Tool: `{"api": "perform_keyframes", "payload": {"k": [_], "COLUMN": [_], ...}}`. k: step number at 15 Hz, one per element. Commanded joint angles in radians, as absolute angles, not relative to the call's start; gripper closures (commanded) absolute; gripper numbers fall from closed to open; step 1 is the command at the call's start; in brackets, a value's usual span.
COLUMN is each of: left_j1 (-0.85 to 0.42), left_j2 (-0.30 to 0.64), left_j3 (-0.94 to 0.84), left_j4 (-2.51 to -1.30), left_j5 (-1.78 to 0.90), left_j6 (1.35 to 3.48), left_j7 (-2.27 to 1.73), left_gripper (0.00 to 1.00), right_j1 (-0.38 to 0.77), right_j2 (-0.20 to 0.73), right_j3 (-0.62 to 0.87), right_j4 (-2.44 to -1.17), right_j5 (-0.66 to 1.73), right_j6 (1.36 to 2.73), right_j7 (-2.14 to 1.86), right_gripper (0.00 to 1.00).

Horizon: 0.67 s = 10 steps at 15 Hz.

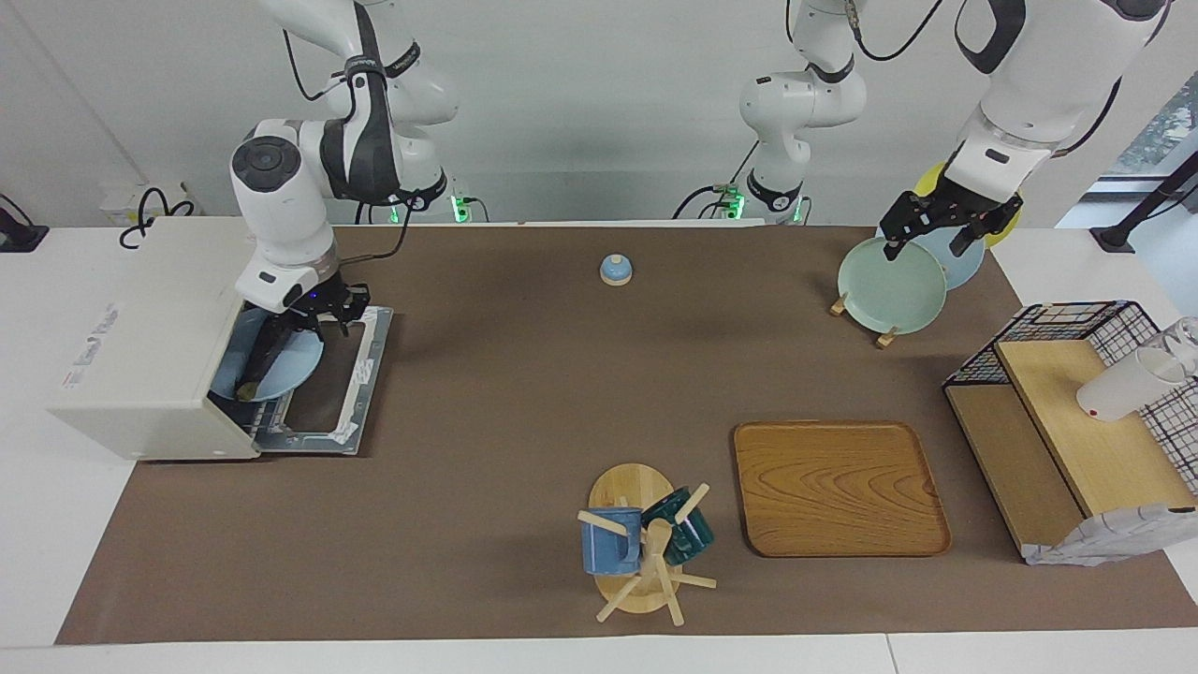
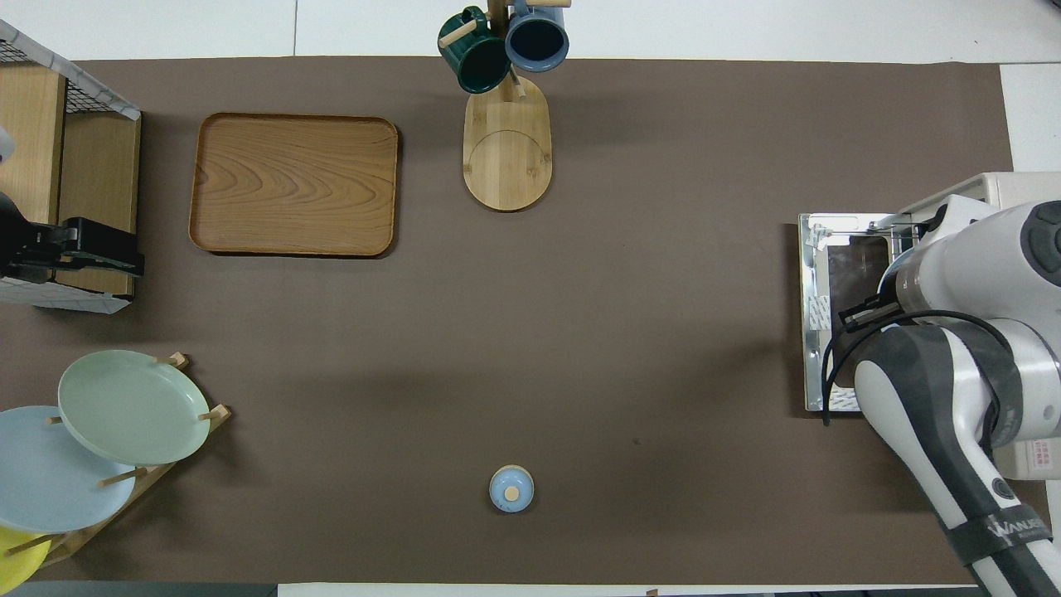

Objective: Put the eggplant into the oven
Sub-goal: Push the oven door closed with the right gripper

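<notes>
The cream-white oven (image 1: 140, 356) stands at the right arm's end of the table, its door (image 1: 360, 374) folded down flat. A light blue plate (image 1: 295, 367) rests in the oven's mouth. The dark eggplant (image 1: 260, 363) lies slanted on that plate, its tip pointing away from the robots. My right gripper (image 1: 298, 326) is down at the oven's mouth, closing, clear of the eggplant. In the overhead view the right arm hides the eggplant; only the oven (image 2: 1024, 186) and its door (image 2: 816, 348) show. My left gripper (image 1: 931, 239) waits open high beside the plate rack.
A rack with a green plate (image 1: 889, 285) and other plates stands at the left arm's end. A wire-and-wood shelf (image 1: 1076, 440) is beside it, farther from the robots. A wooden tray (image 1: 838, 487), a mug tree (image 1: 646, 543) and a small blue bell (image 1: 616, 270) sit mid-table.
</notes>
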<state>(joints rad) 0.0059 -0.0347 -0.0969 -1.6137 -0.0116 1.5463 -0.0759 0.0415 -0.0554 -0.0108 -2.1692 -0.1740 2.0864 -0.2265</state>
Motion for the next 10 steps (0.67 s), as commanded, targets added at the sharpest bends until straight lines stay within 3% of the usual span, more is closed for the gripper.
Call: {"api": "perform_keyframes", "payload": {"k": [1,4,10], "left_j1": [0.021,0.02,0.02], "left_j2": [-0.051,-0.051,-0.051], "left_j3": [-0.103,-0.103,-0.103], "left_j4": [-1.626,-1.628,-1.628], "left_j5": [0.0,0.0,0.0], "left_j6": [1.531,1.536,1.534], "left_j7": [-0.071,-0.071,-0.071], "left_gripper": [0.0,0.0,0.0], "right_j1": [0.092,0.112,0.114], "right_j2": [0.018,0.074,0.136], "right_j3": [-0.008,-0.006,-0.008], "right_j4": [-2.161,-2.19,-2.215], "right_j5": [-0.16,-0.16,-0.163], "right_j6": [2.169,2.273,2.313], "right_j7": [-0.134,-0.063,-0.018], "right_gripper": [1.0,1.0,1.0]}}
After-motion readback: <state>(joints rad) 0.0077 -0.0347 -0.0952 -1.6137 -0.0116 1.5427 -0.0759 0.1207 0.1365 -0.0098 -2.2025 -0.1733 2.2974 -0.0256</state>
